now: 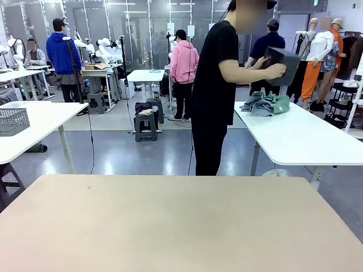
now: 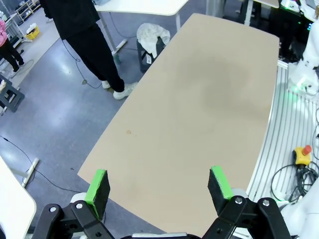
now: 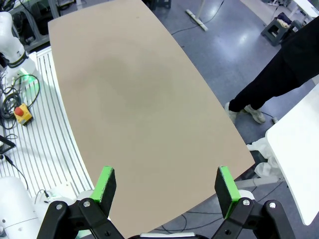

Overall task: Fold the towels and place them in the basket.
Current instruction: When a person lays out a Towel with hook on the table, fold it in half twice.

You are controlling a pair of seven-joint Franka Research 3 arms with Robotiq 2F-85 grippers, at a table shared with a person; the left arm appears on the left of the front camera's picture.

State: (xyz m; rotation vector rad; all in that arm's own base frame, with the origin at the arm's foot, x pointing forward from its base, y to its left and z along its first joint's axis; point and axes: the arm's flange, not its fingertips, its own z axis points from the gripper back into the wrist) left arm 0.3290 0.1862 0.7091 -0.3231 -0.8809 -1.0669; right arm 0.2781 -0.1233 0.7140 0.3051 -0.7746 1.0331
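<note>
Over the beige tabletop (image 1: 170, 226) the left end effector (image 2: 159, 185) and right end effector (image 3: 167, 185) hung wide open, empty; towels (image 1: 265, 104) lay heaped on a white tabletop (image 1: 300, 136) beyond, a person (image 1: 212, 85) apparently holding the basket (image 1: 282, 65).

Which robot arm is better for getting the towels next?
Right, probably. The towels lie on the white table on the robot's right, and the person's hand holds the basket there too. Both the left gripper and right gripper are open.

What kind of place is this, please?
Likely a robotics lab or workshop: several white tables, a red emergency stop button, and the open left end effector above a beige table.
</note>
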